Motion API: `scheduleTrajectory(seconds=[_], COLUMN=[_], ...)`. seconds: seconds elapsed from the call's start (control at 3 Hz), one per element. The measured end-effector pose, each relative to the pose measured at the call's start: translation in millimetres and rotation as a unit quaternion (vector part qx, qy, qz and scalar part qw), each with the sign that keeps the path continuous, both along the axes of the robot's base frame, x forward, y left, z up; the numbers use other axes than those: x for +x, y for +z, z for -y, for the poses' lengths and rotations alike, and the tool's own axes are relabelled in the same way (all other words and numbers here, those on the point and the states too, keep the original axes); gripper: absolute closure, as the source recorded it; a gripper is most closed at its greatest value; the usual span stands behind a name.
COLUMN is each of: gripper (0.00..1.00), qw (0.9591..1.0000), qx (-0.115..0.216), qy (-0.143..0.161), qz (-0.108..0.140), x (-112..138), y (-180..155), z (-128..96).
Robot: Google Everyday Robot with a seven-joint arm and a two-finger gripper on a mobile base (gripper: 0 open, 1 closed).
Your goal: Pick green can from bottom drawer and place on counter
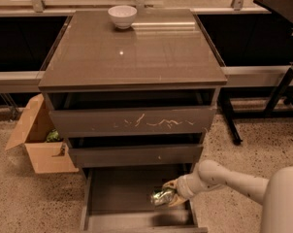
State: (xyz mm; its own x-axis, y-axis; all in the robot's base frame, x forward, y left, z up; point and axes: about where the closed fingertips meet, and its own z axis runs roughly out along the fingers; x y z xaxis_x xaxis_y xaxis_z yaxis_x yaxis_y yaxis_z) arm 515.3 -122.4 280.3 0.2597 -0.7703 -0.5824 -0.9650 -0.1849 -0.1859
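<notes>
The bottom drawer (117, 193) is pulled out at the foot of the cabinet, its flat dark base showing. The green can (159, 197), shiny green and silver and wrinkled, is held in the air over the right of the drawer. My gripper (170, 194) reaches in from the right on a white arm and is closed around the can's right end, clear of the drawer's floor. The counter (137, 47), a glossy grey-brown top, is above, with a white bowl (122, 16) at its back edge.
The top drawer front (132, 122) carries pale scratches; the middle drawer (137, 155) is below it. An open cardboard box (37, 140) stands on the floor to the left. Black table legs (277, 96) stand at the right. My white arm (243, 183) crosses the lower right.
</notes>
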Motion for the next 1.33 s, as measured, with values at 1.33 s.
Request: scheduleTrajectory(seconds=[1.33], gripper=[1.00], qw=[0.9986], qx=[-0.011], qy=[0.033], qz=[0.040], x=[-3], y=[126], z=[1])
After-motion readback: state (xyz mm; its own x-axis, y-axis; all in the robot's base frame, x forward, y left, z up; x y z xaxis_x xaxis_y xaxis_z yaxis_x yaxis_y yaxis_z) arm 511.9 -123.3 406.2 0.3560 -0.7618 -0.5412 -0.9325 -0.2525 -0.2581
